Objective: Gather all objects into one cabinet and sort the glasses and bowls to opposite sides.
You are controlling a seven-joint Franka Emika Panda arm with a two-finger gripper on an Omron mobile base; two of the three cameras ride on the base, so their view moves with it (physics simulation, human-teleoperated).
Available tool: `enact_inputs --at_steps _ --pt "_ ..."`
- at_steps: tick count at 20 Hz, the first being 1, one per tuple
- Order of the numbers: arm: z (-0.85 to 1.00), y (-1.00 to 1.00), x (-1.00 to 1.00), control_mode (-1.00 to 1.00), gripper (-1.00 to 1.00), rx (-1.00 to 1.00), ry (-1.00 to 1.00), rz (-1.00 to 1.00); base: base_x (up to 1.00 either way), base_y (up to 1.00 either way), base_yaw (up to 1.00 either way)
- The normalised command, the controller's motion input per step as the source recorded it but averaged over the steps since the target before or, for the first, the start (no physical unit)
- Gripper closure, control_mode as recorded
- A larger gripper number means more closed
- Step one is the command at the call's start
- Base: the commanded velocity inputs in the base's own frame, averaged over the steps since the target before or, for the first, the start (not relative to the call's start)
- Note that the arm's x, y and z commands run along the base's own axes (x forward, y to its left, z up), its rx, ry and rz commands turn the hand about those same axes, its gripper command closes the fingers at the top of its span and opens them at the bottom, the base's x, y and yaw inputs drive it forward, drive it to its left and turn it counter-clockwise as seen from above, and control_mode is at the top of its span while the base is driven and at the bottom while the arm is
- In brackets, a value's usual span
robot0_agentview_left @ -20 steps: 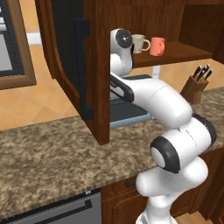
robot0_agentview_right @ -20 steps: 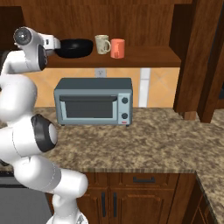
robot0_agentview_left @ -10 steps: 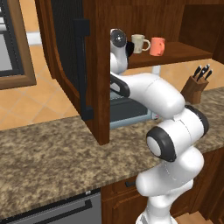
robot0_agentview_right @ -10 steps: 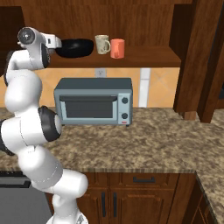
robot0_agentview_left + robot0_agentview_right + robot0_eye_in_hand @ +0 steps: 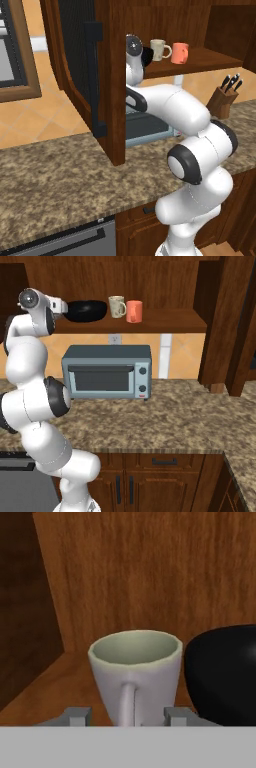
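at the shelf's left end, inside the cabinet (image 5: 165, 276):
fingers (image 5: 78, 714): one each side of the grey mug (image 5: 135, 674), part open; contact can't be told
gripper (image 5: 126, 716): level with the handle
black bowl (image 5: 86, 310): just right of the mug
mid-shelf (image 5: 165, 323): cream mug (image 5: 117, 306) beside orange-red cup (image 5: 134, 311)

No readable text anywhere.
The toaster oven (image 5: 107, 372), the mugs (image 5: 117, 306) on the cabinet shelf (image 5: 165, 322) and the knife block (image 5: 221, 102) carry no legible words, labels, brands or numbers.
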Motion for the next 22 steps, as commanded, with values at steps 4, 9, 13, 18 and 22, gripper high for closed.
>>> enact_inputs --at_steps 4,9,13,18,22 --pt "0.00 0.00 0.00 -1.00 1.00 0.04 0.00 0.00 0.00 0.00 0.00" --pt "0.00 0.00 -0.01 -1.00 1.00 0.03 0.00 0.00 0.00 0.00 0.00" --pt "0.11 0.00 -0.21 -1.00 1.00 0.08 0.00 0.00 0.00 0.00 0.00" --pt "0.11 -0.08 -0.58 -1.00 1.00 0.07 -0.01 0.00 0.00 0.00 0.00" --pt "0.05 -0.38 -0.96 -1.00 1.00 0.04 -0.01 0.00 0.00 0.00 0.00"
